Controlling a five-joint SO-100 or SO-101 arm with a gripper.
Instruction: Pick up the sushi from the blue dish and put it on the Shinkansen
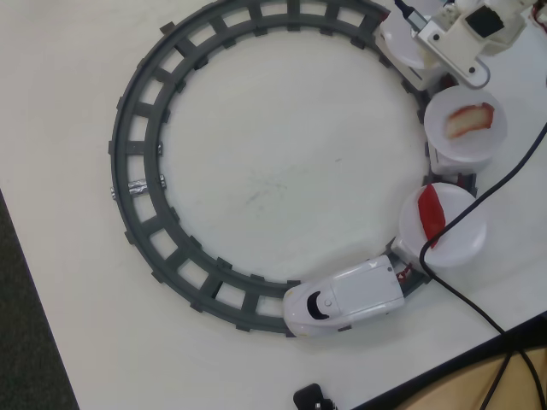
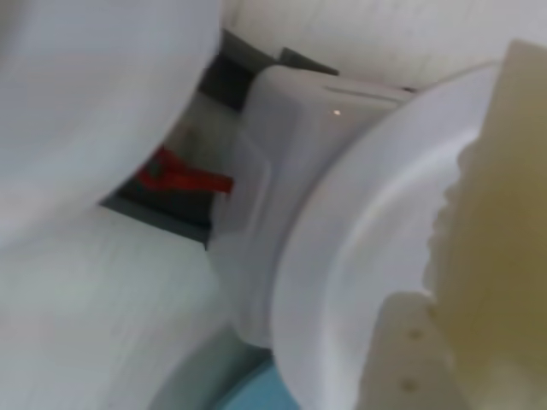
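jaws grip the sushi, cream and ridged in the wrist view, right over a white plate on the shinkansen. blue dish peeks out below. i'd centre it over the plate, lower gently, then let go.

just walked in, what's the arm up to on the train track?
The arm's white gripper hangs over the rearmost round white plate of the white toy bullet train on the dark grey circular track. The wrist view shows a pale cream oblong sushi piece at that plate. The other plates carry a pink-and-white piece and a red wedge.
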